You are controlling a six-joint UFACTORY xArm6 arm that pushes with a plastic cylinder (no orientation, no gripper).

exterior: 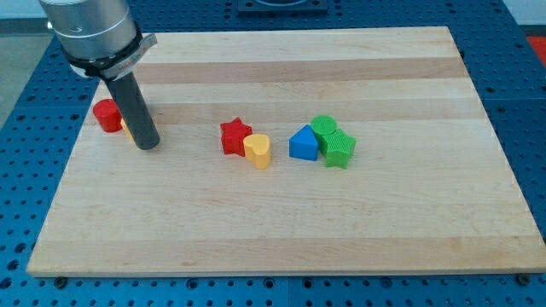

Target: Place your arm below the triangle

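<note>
The blue triangle (302, 143) lies right of the board's middle, touching a green round block (324, 128) and a green star (339, 149) on its right. My tip (147, 145) rests on the board at the view's left, far left of the triangle and at about the same height in the view. A red round block (107, 115) sits just left of the rod, and a yellow block (126, 127) is mostly hidden behind the rod.
A red star (235, 136) and a yellow heart (258, 151) touch each other between my tip and the triangle. The wooden board (281, 230) lies on a blue perforated table (525, 102).
</note>
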